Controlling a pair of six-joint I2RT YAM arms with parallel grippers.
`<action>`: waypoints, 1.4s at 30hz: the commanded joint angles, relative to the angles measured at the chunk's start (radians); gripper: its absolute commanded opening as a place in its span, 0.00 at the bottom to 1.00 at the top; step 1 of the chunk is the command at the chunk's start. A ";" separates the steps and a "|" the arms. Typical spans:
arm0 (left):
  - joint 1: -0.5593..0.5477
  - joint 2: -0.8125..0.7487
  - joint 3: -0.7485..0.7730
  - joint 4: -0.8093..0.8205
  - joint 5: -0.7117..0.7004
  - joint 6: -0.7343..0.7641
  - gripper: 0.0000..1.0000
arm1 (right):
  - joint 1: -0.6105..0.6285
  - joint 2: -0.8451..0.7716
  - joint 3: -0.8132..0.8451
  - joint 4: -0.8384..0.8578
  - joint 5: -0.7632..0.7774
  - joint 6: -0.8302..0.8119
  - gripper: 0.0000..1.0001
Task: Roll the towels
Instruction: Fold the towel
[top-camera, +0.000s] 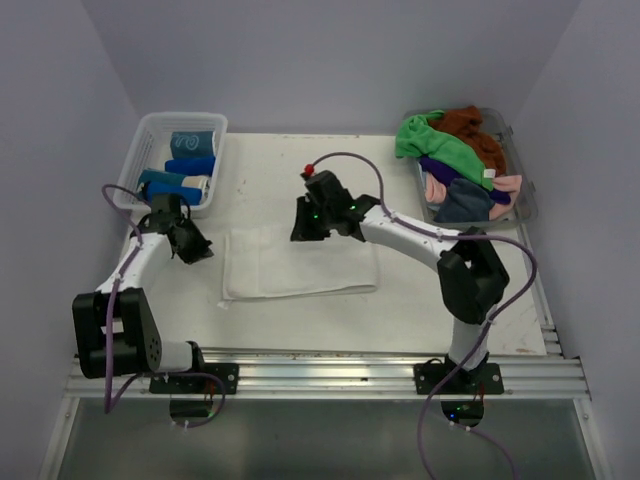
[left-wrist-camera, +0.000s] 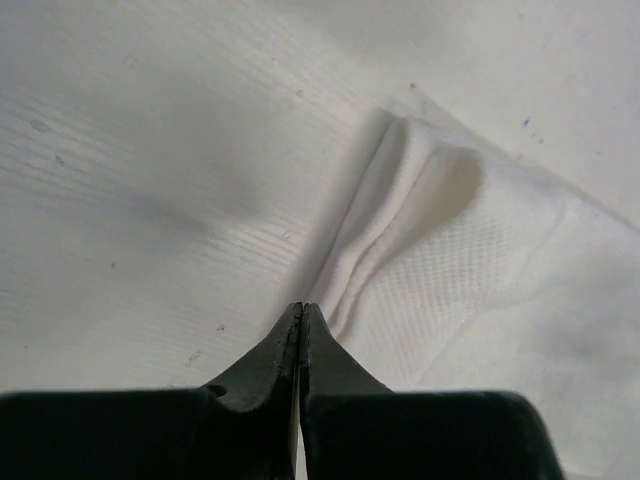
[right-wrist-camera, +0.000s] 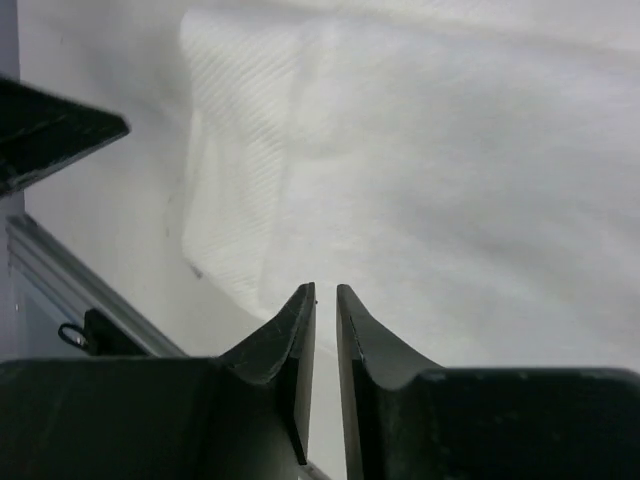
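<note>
One rectangular, waffle-textured white towel (top-camera: 300, 265) is lying flat. The left gripper (left-wrist-camera: 302, 308) is pressing its fingers together, empty; the right gripper (right-wrist-camera: 326, 290) is holding its fingers narrowly apart.

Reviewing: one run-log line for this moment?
white towel flat, unrolled | left gripper shut beside it | right gripper slightly open, empty

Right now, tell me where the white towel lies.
In the top view the white towel lies flat at the middle of the table, with the left gripper at its left edge and the right gripper over its far edge.
</note>
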 joint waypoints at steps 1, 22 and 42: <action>-0.008 -0.046 0.029 0.003 0.049 0.034 0.04 | -0.107 -0.107 -0.127 0.056 0.031 -0.003 0.17; -0.372 0.143 0.130 0.003 0.035 0.051 0.04 | -0.383 0.122 -0.128 -0.113 0.156 -0.187 0.05; -0.421 0.766 0.683 -0.039 0.164 0.089 0.02 | -0.261 -0.360 -0.787 0.010 0.056 -0.006 0.04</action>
